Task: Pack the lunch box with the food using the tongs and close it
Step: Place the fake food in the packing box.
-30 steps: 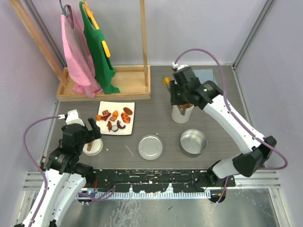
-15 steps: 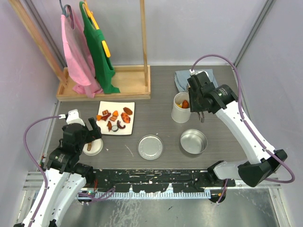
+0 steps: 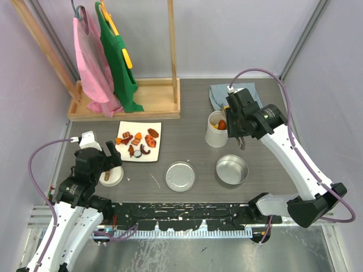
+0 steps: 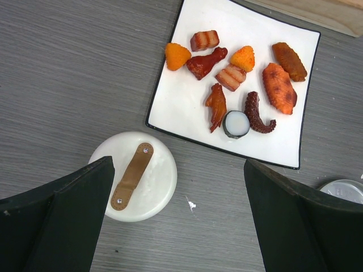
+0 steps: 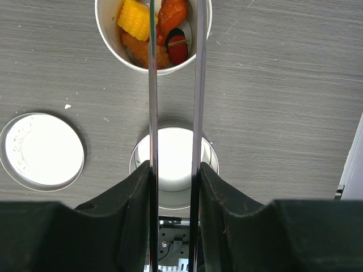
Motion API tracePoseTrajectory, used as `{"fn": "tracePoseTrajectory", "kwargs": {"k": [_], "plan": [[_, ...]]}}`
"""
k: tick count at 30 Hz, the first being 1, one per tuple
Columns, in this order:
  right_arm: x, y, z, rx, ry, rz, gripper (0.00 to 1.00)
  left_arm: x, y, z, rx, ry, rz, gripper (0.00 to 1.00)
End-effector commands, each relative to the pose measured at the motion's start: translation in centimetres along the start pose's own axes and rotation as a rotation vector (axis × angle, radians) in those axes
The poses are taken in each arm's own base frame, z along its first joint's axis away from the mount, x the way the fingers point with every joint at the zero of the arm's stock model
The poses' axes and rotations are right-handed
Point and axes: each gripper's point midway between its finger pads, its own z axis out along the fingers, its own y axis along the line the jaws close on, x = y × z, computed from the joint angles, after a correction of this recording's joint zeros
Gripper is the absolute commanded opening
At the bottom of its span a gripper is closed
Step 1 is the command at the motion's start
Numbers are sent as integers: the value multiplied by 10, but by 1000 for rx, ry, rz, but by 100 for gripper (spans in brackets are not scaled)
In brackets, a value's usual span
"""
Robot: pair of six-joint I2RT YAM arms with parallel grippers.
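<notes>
R pincer (image 5: pixel 174 170) clamped on tongs (image 5: pixel 152 85) near tub (image 5: pixel 105 34); L pincer (image 4: pixel 178 195) wide apart above lid (image 4: pixel 156 170).

Three downward views; steel lid (image 5: pixel 44 150) perhaps common

Empty steel tin (image 3: pixel 232 170); behind it, open white tub (image 3: pixel 216 136) holding food (image 5: pixel 164 31); flat lid (image 3: pixel 181 176) left, handled lid (image 3: pixel 111 175) farther left; tongs (image 5: pixel 152 113) above.

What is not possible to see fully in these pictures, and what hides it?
Tongs: tips cut off by the top edge, right wrist view.
White tub: far rim cut off there too.
Flat steel lid: mostly behind a finger and the corner, left wrist view.
</notes>
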Motion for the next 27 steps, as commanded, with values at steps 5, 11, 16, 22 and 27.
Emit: {"fn": "tracePoseTrajectory", "kwargs": {"k": [5, 11, 16, 22, 27], "plan": [[5, 5, -11, -68, -27, -4, 38, -14, -4, -2, 13, -42, -19, 98], [14, 9, -2, -79, 4, -11, 40, -14, -4, -2, 12, -44, -19, 98], [18, 15, 2, -108, 28, -13, 40, -14, -4, -2, 12, -42, -19, 98], [16, 13, 0, -97, 24, -15, 43, -14, -4, -2, 11, -44, -21, 98], [18, 1, -2, -41, 24, -27, 44, -14, -4, -2, 13, -44, -20, 98]]}}
